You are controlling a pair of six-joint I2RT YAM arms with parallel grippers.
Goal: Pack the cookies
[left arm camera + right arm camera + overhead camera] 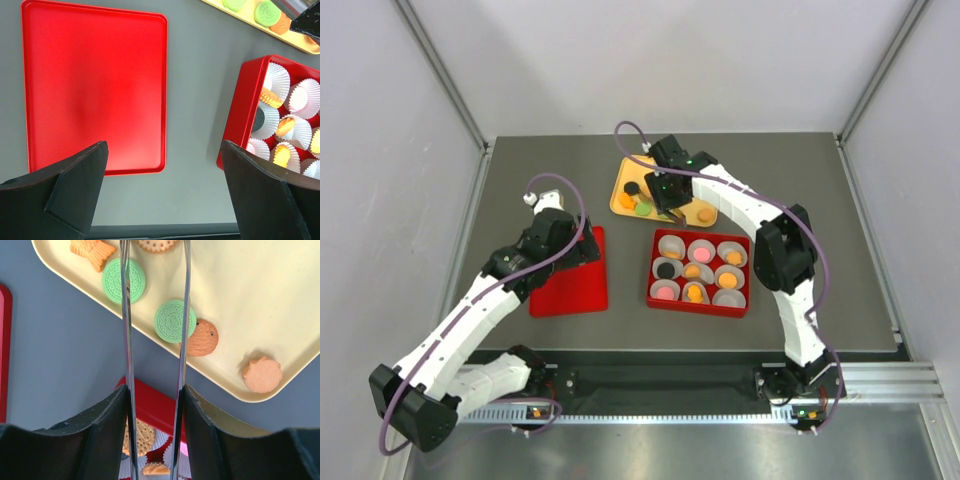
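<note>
Nine cups (728,297) fill the red box (651,272) in the top view, and most hold one of the cookies (701,250): orange, pink or black. More lie loose on the yellow tray (620,178) behind the box, under the right gripper (672,208). The left gripper (582,245) hangs over the red tray (570,290).

From the left wrist, the left gripper (164,150) has its jaws wide apart and empty above the red tray (95,85). At the right, the box (245,100) shows black and orange discs in pleated cups (300,97).

From the right wrist, the thin blades of the right gripper (155,270) stand partly apart over the yellow tray (240,290). Two green cookies (175,321) carry a stamped pattern, one is brown and one is pale orange. A beige one at the top edge lies between the blades, with a gap on each side.
</note>
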